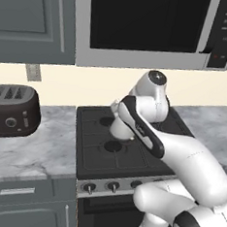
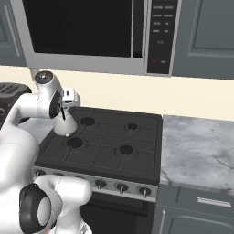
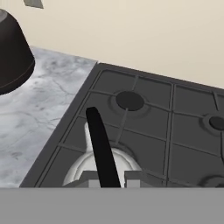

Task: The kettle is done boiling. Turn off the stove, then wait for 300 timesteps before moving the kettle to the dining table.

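Currently, reading across the scene from left to right:
toaster (image 1: 8, 111): sitting at the far left on the marble counter (image 1: 44, 151), well apart from the work
stove (image 2: 103, 141): lying between two stretches of counter, under the microwave (image 2: 87, 32), its knobs (image 2: 121, 186) running along the near steel strip
kettle (image 2: 64, 127): held up in the air above the stove's left side, over a burner toward the left edge; in the left base view the arm is hiding most of its white body (image 1: 120, 129)
kettle handle (image 3: 100, 148): rising as a thin black arch straight up from the white body in the hand view
gripper (image 3: 110, 178): hanging directly over the kettle with its jaws drawn almost together on the black handle, so it is judged to be gripping it; the base is clear of the grate
burner state: no flame is showing on any burner; the knob positions are too small to read
dining table: lying somewhere beyond these frames, so a carry and a drive are probably coming
risk, handle: a thin arch pinched between narrow tips may be letting the kettle swing or slide along the arch while it is lifted
risk, grates: a low or sideways pull may be catching the base on the raised grate bars and tipping it
risk, overhead: the microwave is hanging close above, so a steep lift may be bringing the wrist up against it
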